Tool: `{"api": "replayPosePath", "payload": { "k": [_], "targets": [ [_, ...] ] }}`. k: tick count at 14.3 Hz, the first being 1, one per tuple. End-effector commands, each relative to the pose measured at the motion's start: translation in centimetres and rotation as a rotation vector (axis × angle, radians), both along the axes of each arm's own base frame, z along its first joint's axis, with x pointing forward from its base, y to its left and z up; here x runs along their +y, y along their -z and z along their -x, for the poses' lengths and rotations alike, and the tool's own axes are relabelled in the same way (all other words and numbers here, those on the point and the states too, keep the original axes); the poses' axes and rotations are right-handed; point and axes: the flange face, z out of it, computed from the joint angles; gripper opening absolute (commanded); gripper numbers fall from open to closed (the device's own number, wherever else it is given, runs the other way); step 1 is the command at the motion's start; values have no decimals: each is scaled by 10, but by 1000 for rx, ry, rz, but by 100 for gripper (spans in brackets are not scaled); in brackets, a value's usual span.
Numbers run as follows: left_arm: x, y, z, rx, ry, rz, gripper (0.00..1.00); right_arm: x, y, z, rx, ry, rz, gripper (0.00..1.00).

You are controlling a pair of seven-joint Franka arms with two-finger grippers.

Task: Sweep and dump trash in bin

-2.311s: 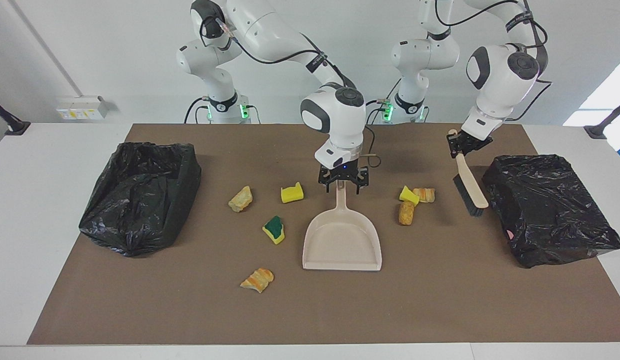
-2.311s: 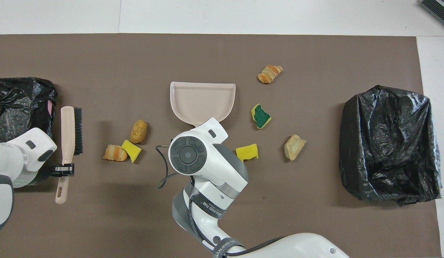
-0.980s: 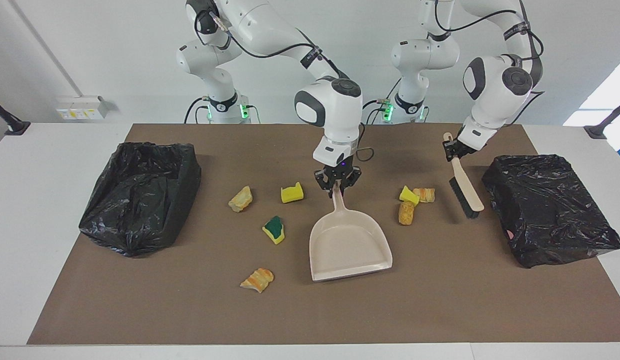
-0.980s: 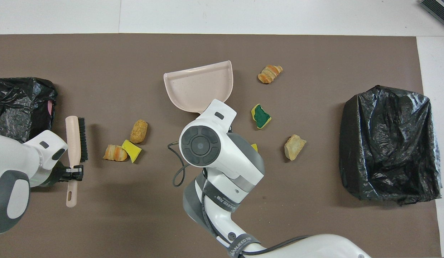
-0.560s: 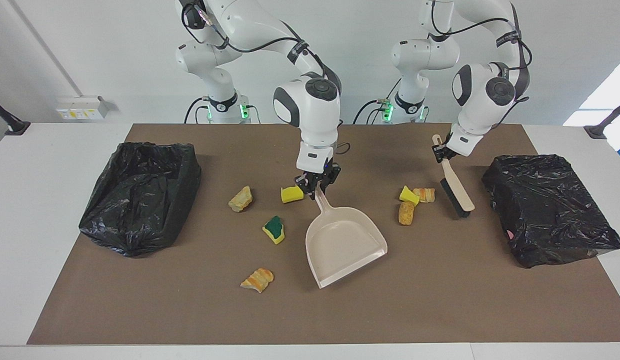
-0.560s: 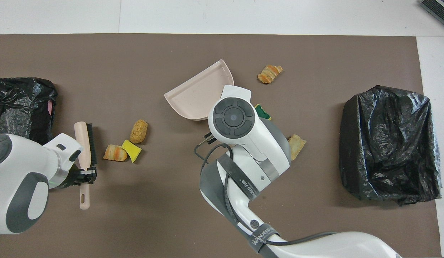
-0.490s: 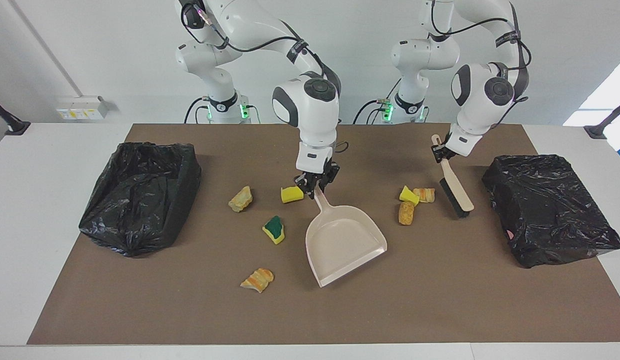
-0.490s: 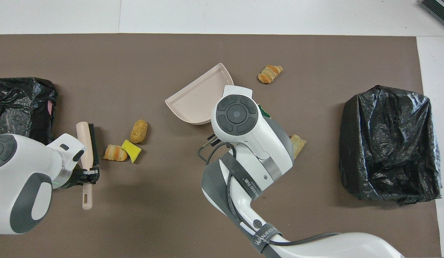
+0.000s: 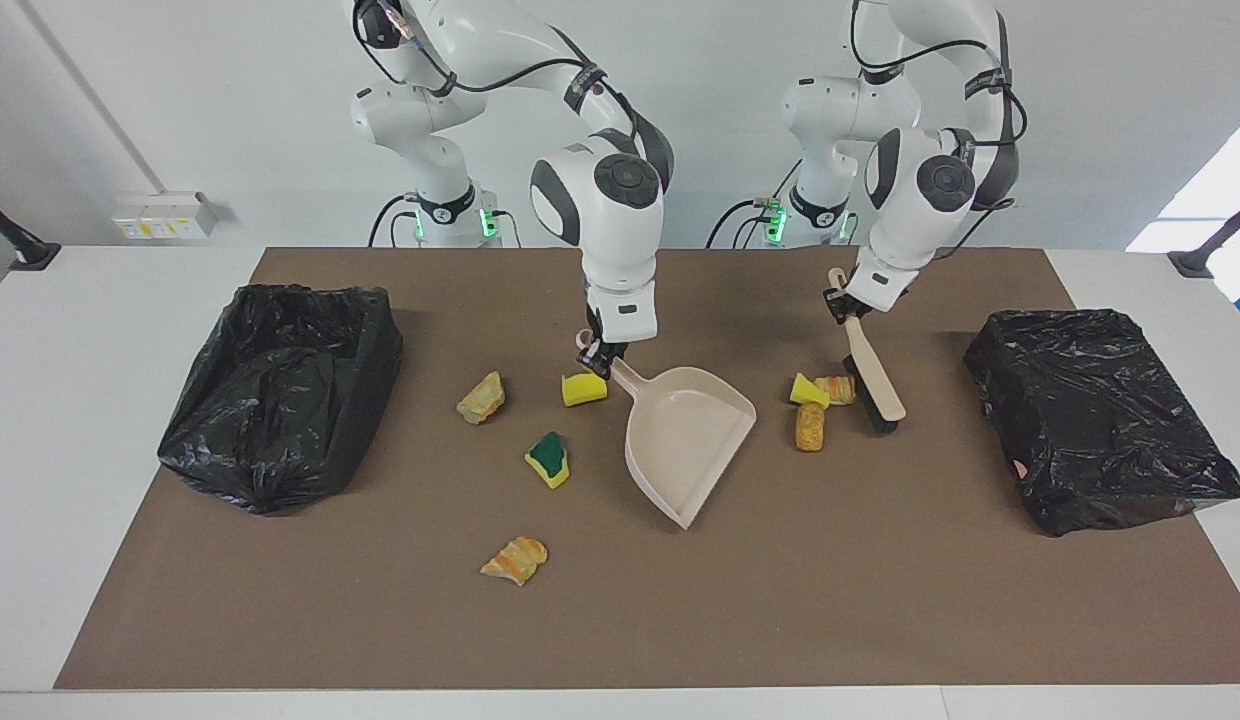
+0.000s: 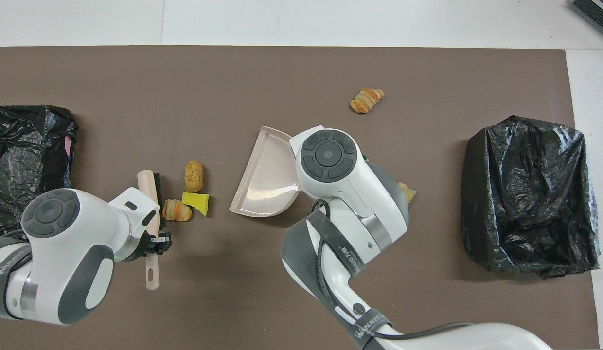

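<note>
White walls are backing a white table [image 9: 100, 400] whose middle is lying under a brown mat [image 9: 880, 600], and both arms are reaching over that mat. At the right arm's end one black bin bag [image 9: 280, 390] is sitting on the mat; at the left arm's end another black bin bag [image 9: 1100, 415] is sitting near the mat's edge.

Over the mat's middle the right gripper [image 9: 598, 358] is clamping the handle of the pink dustpan [image 9: 685, 440], which is turning its open mouth toward the left arm's end of the table. Beside that handle a yellow sponge bit [image 9: 584, 388] is lying, with a tan chunk [image 9: 481, 398] next to it toward the right arm's end. Nearer the mat's front edge the yellow-and-green sponge [image 9: 548, 459] and an orange-striped chunk [image 9: 514, 559] are lying apart.

Toward the left arm's end the left gripper [image 9: 840, 308] is gripping the handle of the brush [image 9: 875, 385], whose bristles are touching or nearly touching a striped chunk [image 9: 840, 389]. A second yellow bit [image 9: 806, 391] and a tan crumbly chunk [image 9: 810, 427] are crowding beside it, between brush and dustpan mouth
</note>
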Motion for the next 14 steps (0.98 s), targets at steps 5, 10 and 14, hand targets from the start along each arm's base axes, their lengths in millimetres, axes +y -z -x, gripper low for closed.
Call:
{"api": "replayPosePath", "payload": {
  "k": [5, 10, 14],
  "targets": [
    [43, -5, -16, -23, -22, 33, 0, -20, 22, 3, -35, -222, -26, 0],
    [7, 9, -14, -40, 32, 31, 0, -29, 23, -2, -26, -317, -22, 0],
    [-48, 27, -11, -89, 32, 28, 0, -30, 23, -2, -25, -334, -21, 0]
  ]
}}
